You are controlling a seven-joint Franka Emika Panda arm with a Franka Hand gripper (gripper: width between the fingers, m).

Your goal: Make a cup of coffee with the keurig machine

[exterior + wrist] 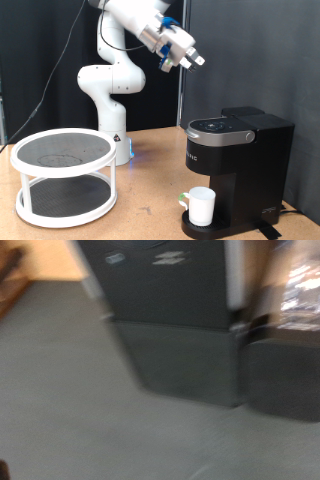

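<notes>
While raised at eleven o'clock above the keurig machine (238, 152), gripper (184, 60) empty, width unclear. White cup (201, 205) parked on drip tray (186, 229), under spout, ready for filling.

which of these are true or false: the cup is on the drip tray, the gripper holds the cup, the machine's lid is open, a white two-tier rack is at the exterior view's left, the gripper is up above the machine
1. The cup sits on the drip tray under the keurig machine: true.
2. The gripper holds the cup: false; it is raised in the air, away from the cup, with nothing between its fingers.
3. The machine's lid is open: false; it is down.
4. A white two-tier rack stands at the exterior view's left: true.
5. The gripper is above the machine: true.
</notes>
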